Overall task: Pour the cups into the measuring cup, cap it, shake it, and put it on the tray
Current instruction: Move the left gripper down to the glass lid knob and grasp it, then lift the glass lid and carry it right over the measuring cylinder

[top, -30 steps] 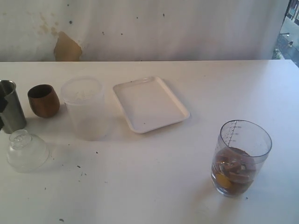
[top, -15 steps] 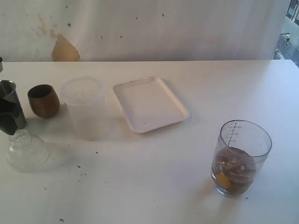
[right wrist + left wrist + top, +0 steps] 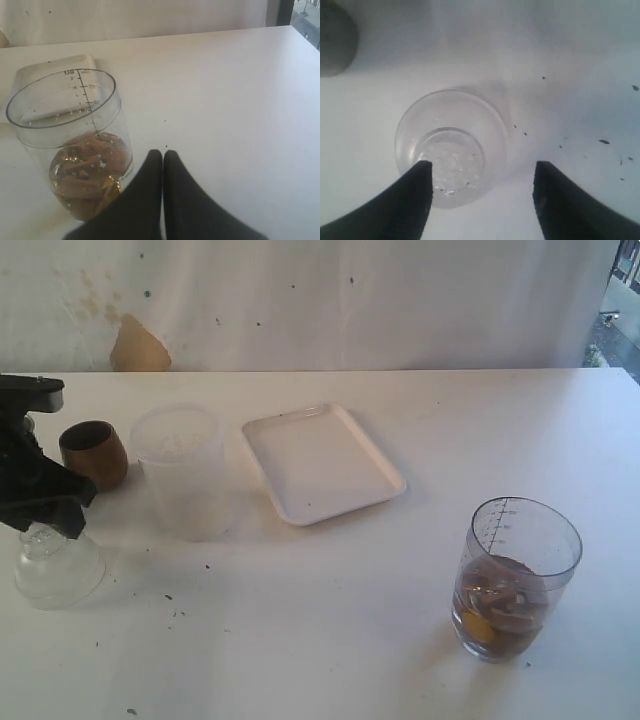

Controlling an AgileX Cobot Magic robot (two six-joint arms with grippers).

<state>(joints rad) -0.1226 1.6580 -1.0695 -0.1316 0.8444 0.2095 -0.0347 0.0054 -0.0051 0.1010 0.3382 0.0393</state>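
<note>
Lid (image 3: 452, 145) sits under our left pincer (image 3: 482, 170), spread apart and empty. Our right pincer (image 3: 163, 159) is pressed closed, empty, just beside the measuring cup (image 3: 515, 575), at 4 o'clock from the tray (image 3: 320, 465).

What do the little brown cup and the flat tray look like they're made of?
Brown cup: probably wood, matte, going by its warm, uneven brown; grain is too small to tell. Tray: likely plastic, smooth and white with a slight sheen and a moulded, rounded rim.
</note>
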